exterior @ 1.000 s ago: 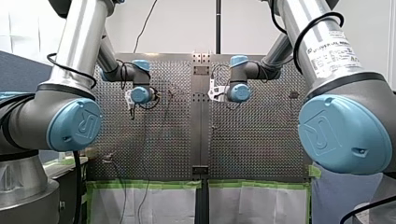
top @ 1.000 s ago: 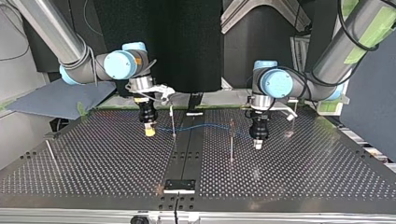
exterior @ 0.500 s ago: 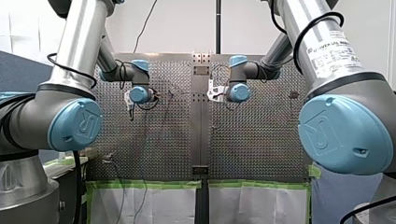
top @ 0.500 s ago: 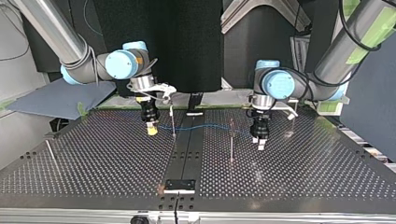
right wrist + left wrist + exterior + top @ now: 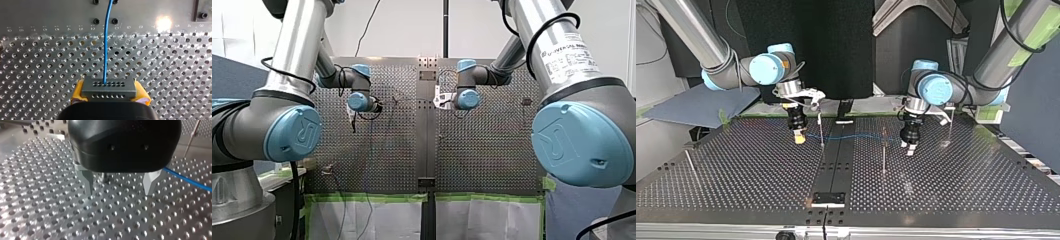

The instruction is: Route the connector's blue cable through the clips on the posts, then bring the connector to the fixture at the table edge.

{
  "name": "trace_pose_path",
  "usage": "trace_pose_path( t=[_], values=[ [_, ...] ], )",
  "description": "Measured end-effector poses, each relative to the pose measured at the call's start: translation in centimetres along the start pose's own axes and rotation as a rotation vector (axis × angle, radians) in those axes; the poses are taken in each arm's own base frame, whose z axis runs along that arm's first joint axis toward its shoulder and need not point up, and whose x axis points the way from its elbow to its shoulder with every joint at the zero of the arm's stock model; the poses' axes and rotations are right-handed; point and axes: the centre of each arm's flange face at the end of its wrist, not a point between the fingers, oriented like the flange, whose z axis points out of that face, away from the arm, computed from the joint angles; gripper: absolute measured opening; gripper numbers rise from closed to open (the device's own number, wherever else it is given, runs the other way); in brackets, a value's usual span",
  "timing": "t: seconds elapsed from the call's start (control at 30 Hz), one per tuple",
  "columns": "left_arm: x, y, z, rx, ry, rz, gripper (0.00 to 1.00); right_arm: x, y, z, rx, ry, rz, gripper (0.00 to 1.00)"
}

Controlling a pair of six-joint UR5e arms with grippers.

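Yellow pads of my right gripper pinching the grey connector above the table, long axis across the fingers, blue cable leaving its far face toward the post, clips too small to read, my left gripper spread on nothing, now tilted, upright a second ago.
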Motion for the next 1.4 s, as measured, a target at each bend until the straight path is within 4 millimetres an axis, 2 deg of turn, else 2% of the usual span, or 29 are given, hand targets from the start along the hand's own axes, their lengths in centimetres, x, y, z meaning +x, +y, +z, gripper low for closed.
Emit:
trace_pose_path(
  t=[0.17, 1.07, 1.4],
  values=[
    [-0.5, -0.6, -0.5, 0.022, -0.009, -0.020, 0.99, -0.1, 0.0, -0.1, 0.000, -0.005, 0.000, 0.00],
    [1.8, -1.8, -5.8, 0.077, 0.003, -0.120, 0.99, -0.1, 0.0, -0.1, -0.001, -0.007, 0.000, 0.00],
    [0.3, -2.2, -7.3, 0.071, -0.029, -0.138, 0.99, -0.1, 0.0, -0.1, -0.001, -0.011, 0.000, 0.00]
  ],
)
